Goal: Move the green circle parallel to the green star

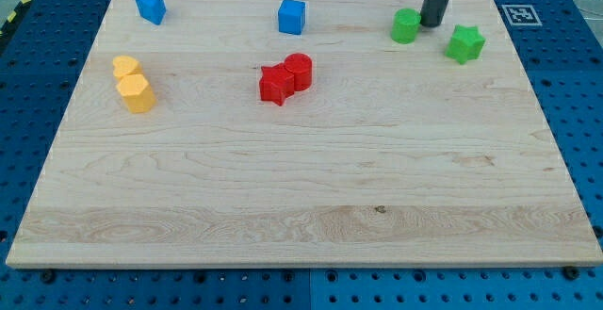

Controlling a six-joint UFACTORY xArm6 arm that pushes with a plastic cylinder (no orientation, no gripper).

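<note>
The green circle [406, 26] stands near the view's top right on the wooden board [301, 187]. The green star [464, 43] lies to its right and a little lower. My tip [432, 23] is down on the board between the two, right beside the green circle's right edge and up-left of the green star. The dark rod rises from it out of the view's top.
A blue block [150, 7] sits at the top left and a blue cube [292, 16] at the top middle. A red star [275, 85] touches a red cylinder [298, 70] at the centre. Two yellow blocks [135, 90] sit together at the left. A marker tag [520, 14] lies off the board's top right.
</note>
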